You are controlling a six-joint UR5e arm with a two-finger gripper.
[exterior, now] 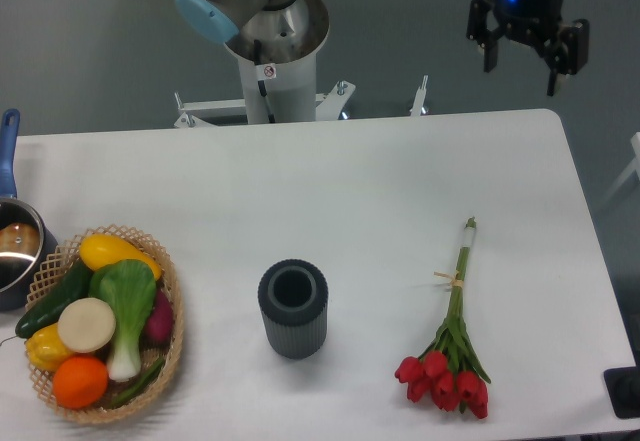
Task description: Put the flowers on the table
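Gripper [521,73] sits at upper right of frame, raised above the table's [380,171] far edge, fingers spread wide and holding nothing. Flowers [452,336] lie flat on the table at lower right, red buds toward the bottom edge, stems pointing up-frame. Dark ribbed vase [293,308] stands at lower centre, basket [170,346] of produce at lower left

Dark ribbed cylindrical vase [293,308] upright, wicker basket [170,346] of vegetables, blue-handled pot [15,246] at left edge
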